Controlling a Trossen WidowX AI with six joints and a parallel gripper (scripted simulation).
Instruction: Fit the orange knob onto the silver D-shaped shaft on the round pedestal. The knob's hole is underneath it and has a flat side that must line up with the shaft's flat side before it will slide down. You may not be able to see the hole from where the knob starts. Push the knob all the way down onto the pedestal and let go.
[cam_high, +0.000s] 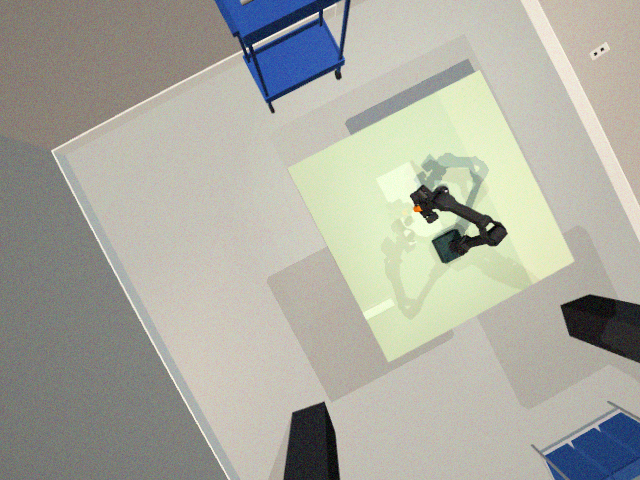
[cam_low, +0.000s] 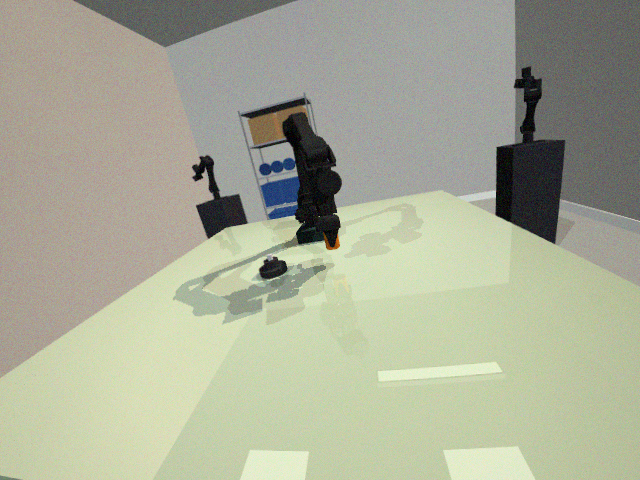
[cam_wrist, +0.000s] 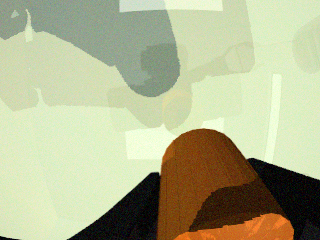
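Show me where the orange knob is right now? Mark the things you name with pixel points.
The orange knob (cam_high: 417, 208) (cam_wrist: 210, 175) is clamped in the gripper, right of the round pedestal (cam_low: 272, 268) in the exterior view.

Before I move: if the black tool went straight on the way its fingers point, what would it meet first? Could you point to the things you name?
Probably the pale green glossy table top (cam_high: 336, 206) (cam_low: 439, 330) (cam_wrist: 75, 165), below the orange round knob (cam_high: 417, 209) (cam_low: 336, 244) (cam_wrist: 205, 175); the remaining gap is unclear.

The orange knob (cam_high: 417, 209) (cam_wrist: 210, 175), a tapered cylinder, is clamped in the jaws above the tabletop. The dark round pedestal (cam_low: 272, 268), its silver shaft (cam_low: 269, 257) upright and bare, stands apart, left of it.
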